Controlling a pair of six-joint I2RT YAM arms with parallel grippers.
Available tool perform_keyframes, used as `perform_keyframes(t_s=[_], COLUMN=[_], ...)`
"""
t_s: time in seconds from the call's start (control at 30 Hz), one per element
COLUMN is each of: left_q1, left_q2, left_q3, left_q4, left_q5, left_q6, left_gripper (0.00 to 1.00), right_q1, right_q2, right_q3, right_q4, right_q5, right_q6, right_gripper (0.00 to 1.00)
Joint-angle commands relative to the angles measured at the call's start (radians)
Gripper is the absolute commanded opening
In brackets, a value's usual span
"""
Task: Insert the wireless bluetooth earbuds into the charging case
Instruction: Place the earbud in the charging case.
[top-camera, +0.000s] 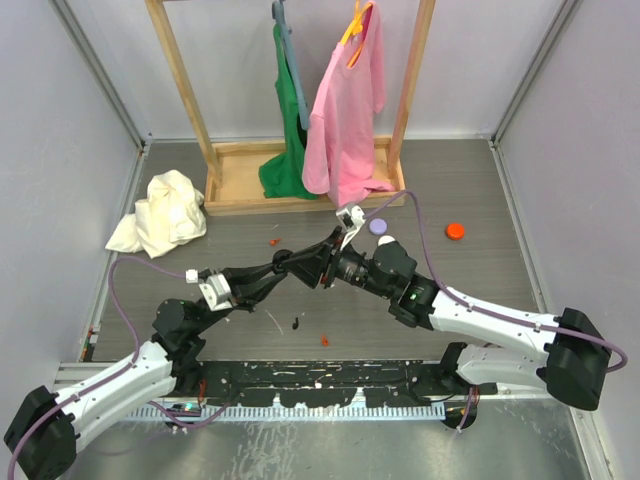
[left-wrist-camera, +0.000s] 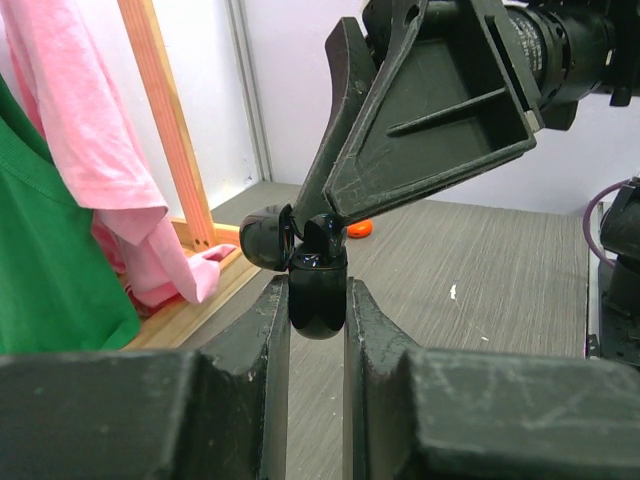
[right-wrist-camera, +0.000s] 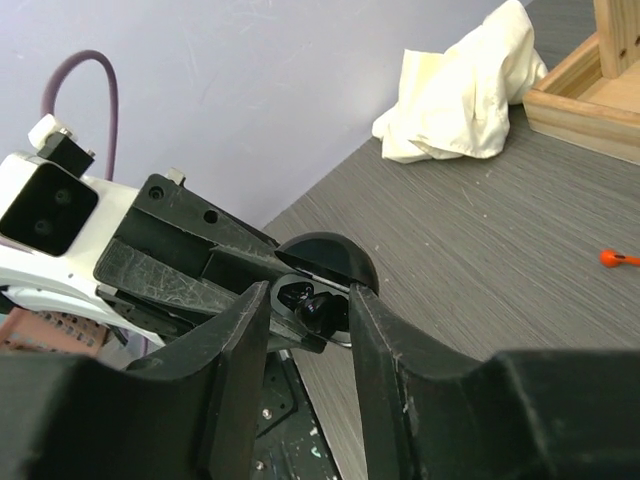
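Case, glossy black (lid open)

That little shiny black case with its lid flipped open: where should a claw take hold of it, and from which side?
Grip the glossy black plastic charging case by its rounded lower body, coming from the closed bottom end, as the left claw does. Its hinged lid hangs open to one side and the opening faces away from that claw, so both stay free.

Several cases, a few earbuds, two shirts
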Motion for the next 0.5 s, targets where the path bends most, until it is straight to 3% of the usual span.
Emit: perform_keyframes(t_s=[0.0,0.23,0.47], left_q1=[0.000,0.000,0.000], left_q2=[-0.009,-0.001,0.014], left_q3=[0.013,0.017,0.022], left_q4=[0.044,0.011,0.012], left_q5=[0.011,0.010,0.026], left_q6=[0.035,0.053,0.053], left_gripper=[0.00,0.00,0.00], right_q1=[-0.001,-0.002,-0.002], right_q2=[-0.060,-0.050,-0.012], right_q3=[0.097,0.231,0.287], right_q4=[-0.139,-0.407,-0.504], right_q5=[0.032,0.016,0.026], right_q6=[-0.062,-0.095,-0.073], right_gripper=[0.44,0.44,0.43])
